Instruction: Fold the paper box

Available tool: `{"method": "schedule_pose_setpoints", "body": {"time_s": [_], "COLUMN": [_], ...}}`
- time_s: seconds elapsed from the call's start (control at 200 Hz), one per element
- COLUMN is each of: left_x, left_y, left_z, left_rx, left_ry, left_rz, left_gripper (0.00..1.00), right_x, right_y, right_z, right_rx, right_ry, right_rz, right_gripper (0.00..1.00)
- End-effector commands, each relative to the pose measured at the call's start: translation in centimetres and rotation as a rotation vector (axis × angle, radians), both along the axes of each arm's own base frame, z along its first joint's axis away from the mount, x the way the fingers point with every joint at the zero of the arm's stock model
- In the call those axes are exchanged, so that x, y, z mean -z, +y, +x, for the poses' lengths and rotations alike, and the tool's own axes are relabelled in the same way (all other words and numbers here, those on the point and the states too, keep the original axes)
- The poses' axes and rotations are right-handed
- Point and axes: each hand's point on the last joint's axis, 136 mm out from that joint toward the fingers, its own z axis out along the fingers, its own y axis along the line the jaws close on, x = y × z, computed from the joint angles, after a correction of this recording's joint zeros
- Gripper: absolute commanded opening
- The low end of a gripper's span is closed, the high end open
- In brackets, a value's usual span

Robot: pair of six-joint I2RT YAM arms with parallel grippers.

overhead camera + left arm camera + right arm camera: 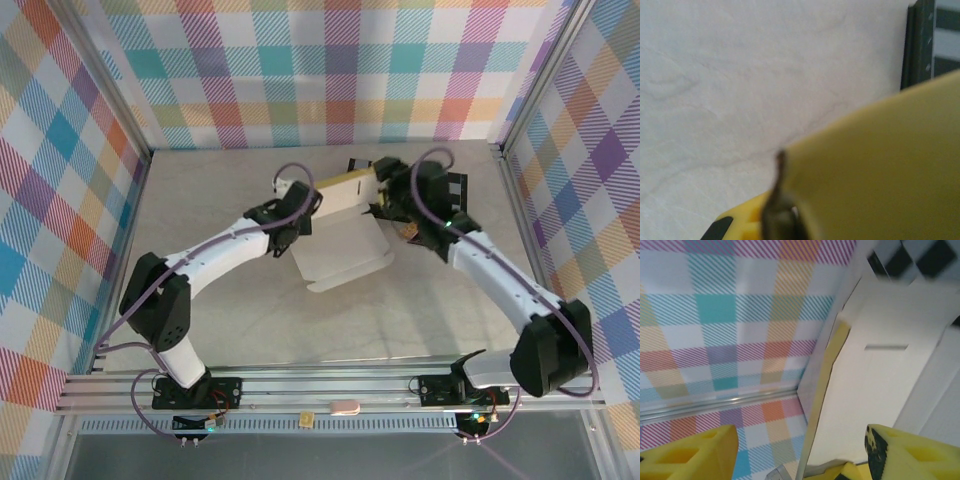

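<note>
Both arms bend inward over the tabletop, meeting at the paper box. Left fingers pinch its yellow edge tight. Right fingers are spread wide, facing its pale panel.

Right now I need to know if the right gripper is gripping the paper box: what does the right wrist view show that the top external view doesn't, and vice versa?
Right wrist view adds: the right gripper, its yellow fingers wide apart, open, and a narrow slot in the paper box. Top external view adds: the left gripper at the box's left edge and the table around it. Both share: the paper box between the arms and the checkered board behind it.
</note>
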Motion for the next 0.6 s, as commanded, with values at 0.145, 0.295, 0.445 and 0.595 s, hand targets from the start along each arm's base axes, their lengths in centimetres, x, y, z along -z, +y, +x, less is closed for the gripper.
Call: {"method": "schedule_pose_setpoints", "body": {"time_s": [0.145, 0.295, 0.445, 0.595], "left_x": [-2.4, -2.7, -2.9, -2.8], "left_y": [3.0, 3.2, 3.1, 2.7], "left_z": [-3.4, -4.4, -4.9, -5.2], "left_rx": [0.007, 0.007, 0.011, 0.024], "left_ry": [0.227, 0.285, 0.29, 0.302], "left_rz": [0.029, 0.035, 0.005, -0.007], "left_gripper": [0.0, 0.0, 0.0, 0.0], "right_x": [0.0, -0.6, -0.1, 0.8], "right_y": [-3.1, -2.1, -0.5, 1.1], "right_z": [-2.1, -1.2, 0.0, 1.7], "right_rx": [-0.045, -0.091, -0.13, -0.179], "right_ry": [0.159, 0.197, 0.229, 0.244], "right_rz": [-0.315, -0.334, -0.289, -0.294], "right_gripper": [0.66, 0.64, 0.51, 0.41]}}
